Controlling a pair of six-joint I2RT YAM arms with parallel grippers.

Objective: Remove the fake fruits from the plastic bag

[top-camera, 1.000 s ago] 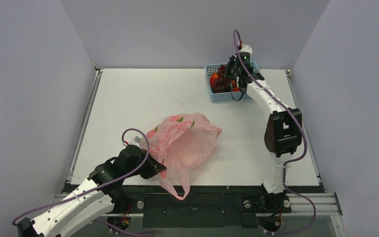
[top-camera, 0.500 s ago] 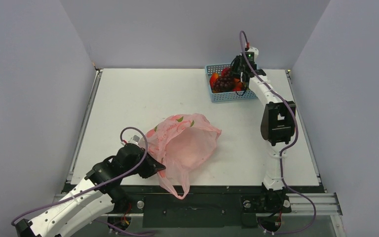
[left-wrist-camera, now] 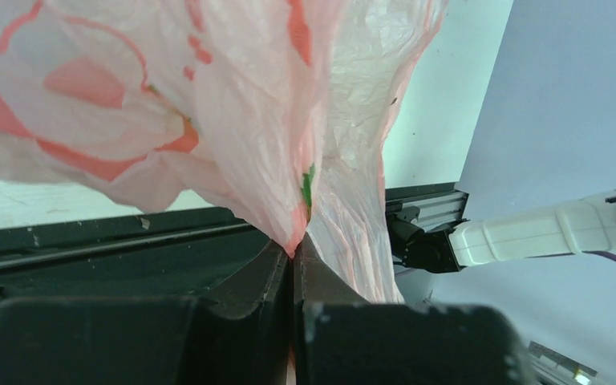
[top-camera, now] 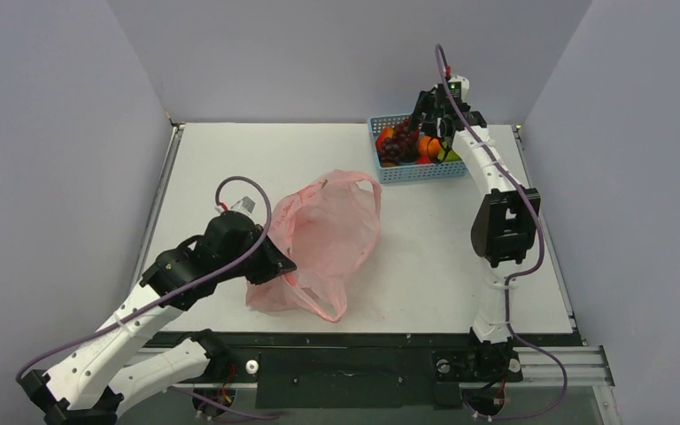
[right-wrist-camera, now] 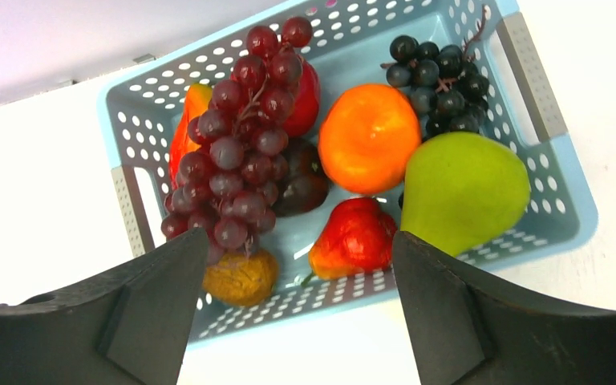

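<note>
Plastic bag [top-camera: 328, 235], long axis near-left to far-right

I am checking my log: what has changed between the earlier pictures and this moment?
The left end effector, shut on the pink plastic bag, rose and moved farther from the near edge, pulling the bag up. The right end effector, open, shifted right above the light blue mesh basket. The basket stayed.
</note>
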